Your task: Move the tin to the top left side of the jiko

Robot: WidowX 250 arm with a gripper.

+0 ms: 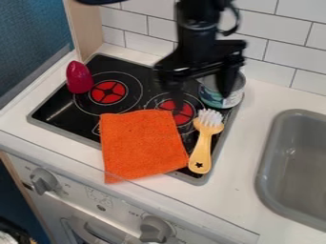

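Nearest, grey knobs (155, 228) on the oven front. Behind, on the jiko (57, 112), an orange cloth (141, 145) beside a yellow brush (203, 147). Down from the top edge, the black arm (196, 24), fingers (227, 86) spread, one overlapping the tin (213, 98) at the far right. In the way at far left, an upright red toy (79, 80).

The partly hidden tin (214, 99), silvery with a teal-and-white label, stands upright right of centre in the upper half of the frame, on the back right corner of the flat black stove (58, 110) with red-centred burners and a grey rim.
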